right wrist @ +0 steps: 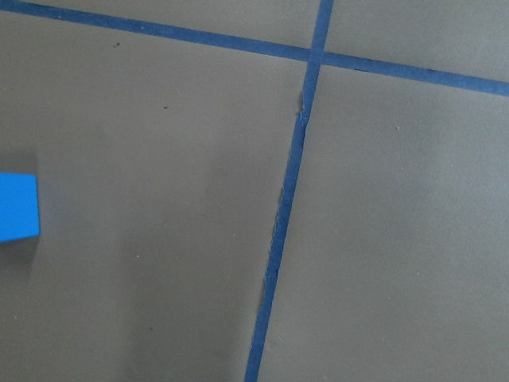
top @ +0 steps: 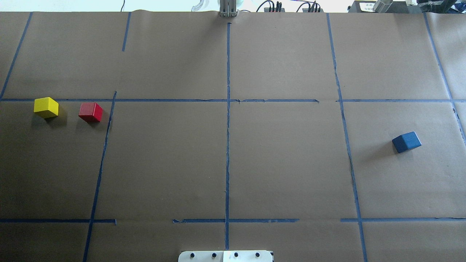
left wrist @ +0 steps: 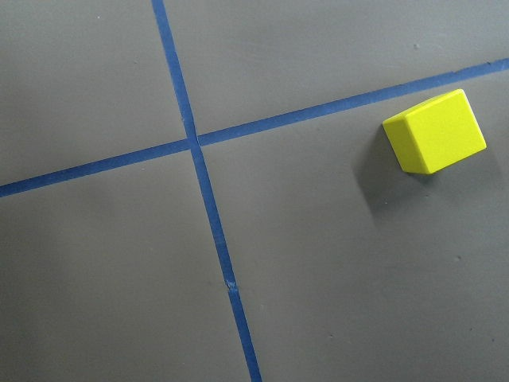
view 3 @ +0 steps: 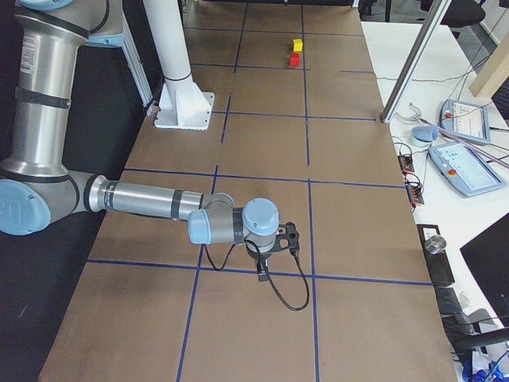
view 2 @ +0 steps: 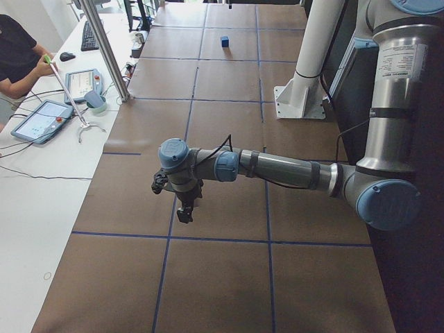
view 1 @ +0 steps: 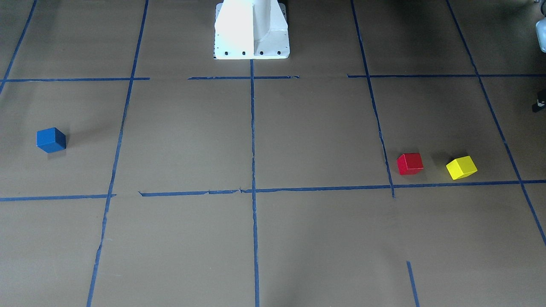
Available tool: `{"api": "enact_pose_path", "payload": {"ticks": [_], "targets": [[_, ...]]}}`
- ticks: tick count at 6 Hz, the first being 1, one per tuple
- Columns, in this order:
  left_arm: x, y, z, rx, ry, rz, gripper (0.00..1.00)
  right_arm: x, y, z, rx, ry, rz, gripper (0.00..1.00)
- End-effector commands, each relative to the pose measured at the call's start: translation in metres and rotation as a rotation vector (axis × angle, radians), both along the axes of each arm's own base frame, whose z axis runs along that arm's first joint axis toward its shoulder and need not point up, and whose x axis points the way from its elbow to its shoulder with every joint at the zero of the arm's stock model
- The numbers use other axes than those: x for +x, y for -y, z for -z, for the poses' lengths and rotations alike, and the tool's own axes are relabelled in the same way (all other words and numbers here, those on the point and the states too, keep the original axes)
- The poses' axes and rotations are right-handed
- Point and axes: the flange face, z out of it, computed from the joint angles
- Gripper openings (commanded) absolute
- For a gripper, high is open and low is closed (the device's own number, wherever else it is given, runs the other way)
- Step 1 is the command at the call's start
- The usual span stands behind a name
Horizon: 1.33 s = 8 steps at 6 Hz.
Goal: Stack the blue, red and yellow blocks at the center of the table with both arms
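Observation:
The blue block point(top: 406, 142) sits alone on the table's right side; it also shows in the front view point(view 1: 51, 140) and at the left edge of the right wrist view point(right wrist: 17, 205). The red block point(top: 90, 112) and the yellow block point(top: 46, 107) lie close together on the left side, apart from each other. The yellow block also shows in the left wrist view point(left wrist: 434, 131). My left gripper point(view 2: 184, 214) hangs over the table's left end. My right gripper point(view 3: 262, 274) hangs over the right end. The left gripper is open; I cannot tell whether the right one is open or shut. Neither touches a block.
Blue tape lines point(top: 228, 120) divide the brown paper table into squares. The white robot pedestal point(view 1: 251, 32) stands at the robot-side edge. A metal pole point(view 2: 104, 48), tablets point(view 2: 41, 119) and a seated person point(view 2: 17, 59) are on a side desk beyond the table edge.

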Motion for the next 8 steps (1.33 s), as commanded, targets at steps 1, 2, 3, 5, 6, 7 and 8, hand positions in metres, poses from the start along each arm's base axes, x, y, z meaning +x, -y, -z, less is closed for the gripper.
{"api": "enact_pose_path", "payload": {"ticks": [1,2,3,5,6,7,8], "targets": [[-0.001,-0.014,-0.008,0.048,-0.008,-0.007,1.0,-0.011,0.007,0.006,0.039,0.065,0.011,1.0],[-0.001,-0.014,-0.007,0.05,-0.008,-0.001,1.0,-0.047,0.022,0.022,0.048,0.086,0.041,1.0],[0.001,-0.014,-0.006,0.047,-0.037,-0.005,1.0,-0.082,0.03,0.039,0.074,0.099,0.042,1.0],[0.002,-0.016,-0.002,0.04,-0.074,-0.002,1.0,-0.155,0.032,0.075,0.031,0.149,-0.042,1.0],[0.003,-0.015,-0.002,0.039,-0.069,-0.002,1.0,-0.205,0.028,0.096,0.028,0.101,-0.09,1.0],[0.003,-0.015,-0.004,0.035,-0.066,-0.001,1.0,-0.22,0.025,0.097,0.027,0.086,-0.088,1.0],[0.003,-0.015,-0.002,0.04,-0.066,-0.001,1.0,-0.248,0.024,0.098,0.034,0.081,-0.042,1.0]]}}
